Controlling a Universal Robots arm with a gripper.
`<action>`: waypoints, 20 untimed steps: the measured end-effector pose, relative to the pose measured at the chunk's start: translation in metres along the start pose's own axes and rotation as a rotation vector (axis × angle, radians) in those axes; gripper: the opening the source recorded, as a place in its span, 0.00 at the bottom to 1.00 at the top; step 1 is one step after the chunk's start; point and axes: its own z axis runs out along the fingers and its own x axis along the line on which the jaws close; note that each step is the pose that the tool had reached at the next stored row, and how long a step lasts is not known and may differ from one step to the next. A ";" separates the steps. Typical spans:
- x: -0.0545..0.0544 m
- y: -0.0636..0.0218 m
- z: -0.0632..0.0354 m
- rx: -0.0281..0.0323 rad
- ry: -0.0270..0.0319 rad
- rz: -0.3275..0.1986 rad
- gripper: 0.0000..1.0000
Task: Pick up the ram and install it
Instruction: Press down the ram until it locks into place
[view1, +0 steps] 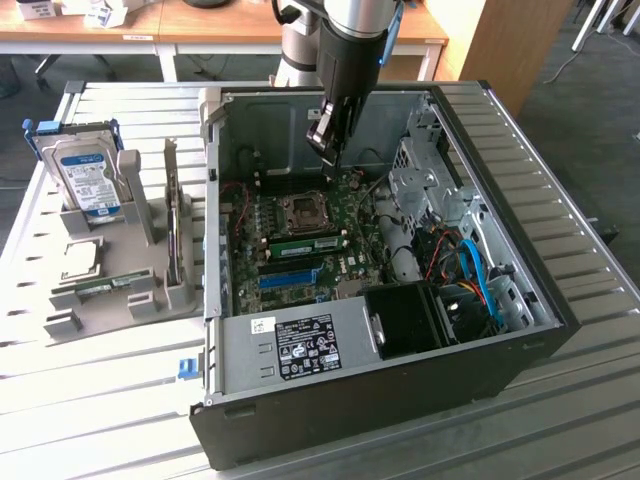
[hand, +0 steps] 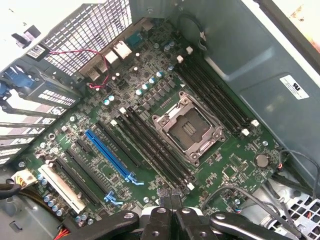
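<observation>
Claw: While you watched, the gripper (view1: 333, 160) hung inside the open computer case (view1: 520, 330), clenched with nothing visible between its fingertips (hand: 168, 196).
Beneath it: you saw empty memory slots (hand: 155, 147) beside the bare processor socket (hand: 189, 129) on the motherboard (hand: 235, 165).
Ram: one green ram (view1: 305, 243) lay seated across the board; another stick (view1: 98, 287) rested in the grey holder (view1: 150, 290) outside, on the exterior view's left, well apart from the claw.
Risk: you could have snagged the loose cables (view1: 470, 270) or struck socket pins further down, but the clenched tips sat high over the board.
</observation>
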 end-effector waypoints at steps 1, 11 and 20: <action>0.000 0.0000 0.0000 0.0000 0.0000 0.002 0.11; 0.000 0.0000 0.0000 0.0027 -0.0033 0.062 0.11; 0.000 0.0000 0.0000 0.0083 -0.0105 0.188 0.11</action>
